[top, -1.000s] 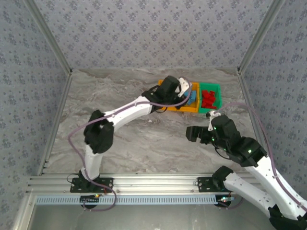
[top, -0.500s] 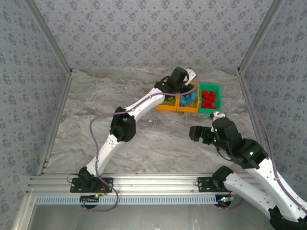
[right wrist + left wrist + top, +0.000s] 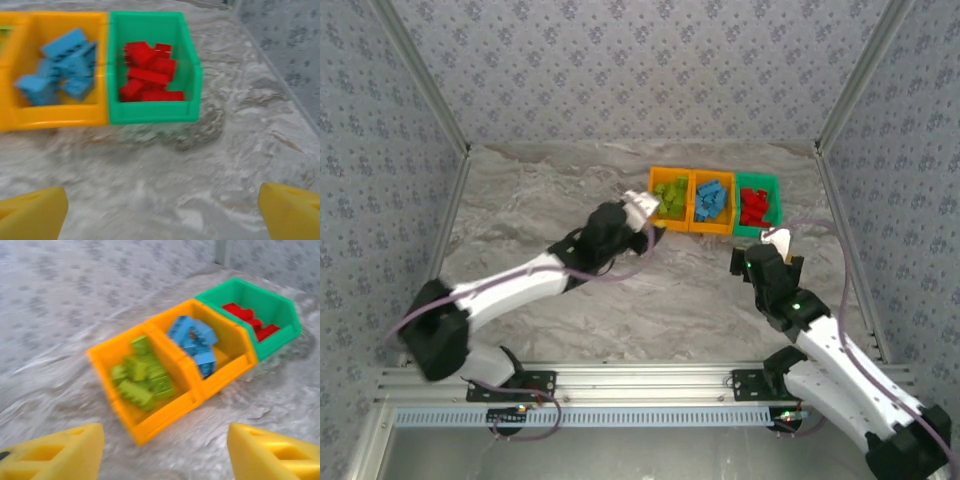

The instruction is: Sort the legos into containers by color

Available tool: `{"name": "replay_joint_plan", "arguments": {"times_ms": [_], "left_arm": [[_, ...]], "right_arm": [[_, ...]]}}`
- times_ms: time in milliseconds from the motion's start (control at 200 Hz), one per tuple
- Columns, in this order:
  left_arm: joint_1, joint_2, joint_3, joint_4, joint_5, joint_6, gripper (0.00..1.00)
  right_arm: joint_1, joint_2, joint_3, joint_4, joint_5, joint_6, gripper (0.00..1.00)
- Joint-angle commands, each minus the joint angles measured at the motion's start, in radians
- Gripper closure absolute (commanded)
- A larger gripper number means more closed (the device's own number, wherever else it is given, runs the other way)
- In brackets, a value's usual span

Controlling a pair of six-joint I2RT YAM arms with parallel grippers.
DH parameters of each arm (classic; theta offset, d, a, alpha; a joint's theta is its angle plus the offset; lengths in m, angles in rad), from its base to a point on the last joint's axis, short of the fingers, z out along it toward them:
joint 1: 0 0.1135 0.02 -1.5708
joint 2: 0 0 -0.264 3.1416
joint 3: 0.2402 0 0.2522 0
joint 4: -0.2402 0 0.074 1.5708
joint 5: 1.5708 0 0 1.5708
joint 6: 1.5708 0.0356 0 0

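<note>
Top external: left arm pulled back, all three bins uncovered.
The left gripper (image 3: 165, 450), over the orange bins half a second ago, now sits at the left orange bin's (image 3: 670, 171) lower-left corner, yellow fingers (image 3: 55, 452) spread wide, nothing between. The right gripper (image 3: 162, 200) has swung up just below the green bin (image 3: 757, 177), wide and empty. Right of centre, lime legos (image 3: 672, 195) fill the left bin, blue legos (image 3: 713, 198) the middle orange bin (image 3: 712, 174), red legos (image 3: 754, 205) the green.
</note>
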Motion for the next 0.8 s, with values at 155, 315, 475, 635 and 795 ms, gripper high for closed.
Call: {"name": "replay_joint_plan", "arguments": {"times_ms": [155,315,475,635,795], "left_arm": [[0.202,-0.388,-0.372,0.014,-0.267,0.057,0.06],[0.341,-0.473,-0.497,0.065,-0.233,0.065,0.01],[0.452,-0.469,-0.558,0.123,-0.238,0.086,0.01],[0.666,-0.404,-0.634,0.279,-0.073,-0.012,0.01],[0.816,-0.148,-0.616,0.475,0.047,-0.085,0.01]], "right_arm": [[-0.308,0.342,-0.132,0.781,-0.200,-0.246,0.00],[-0.322,0.640,-0.110,1.037,-0.278,-0.402,0.01],[-0.458,0.746,-0.144,1.173,-0.437,-0.303,0.04],[-0.445,0.747,-0.132,1.162,-0.431,-0.318,0.00],[-0.446,0.746,-0.131,1.152,-0.431,-0.318,0.00]]}}
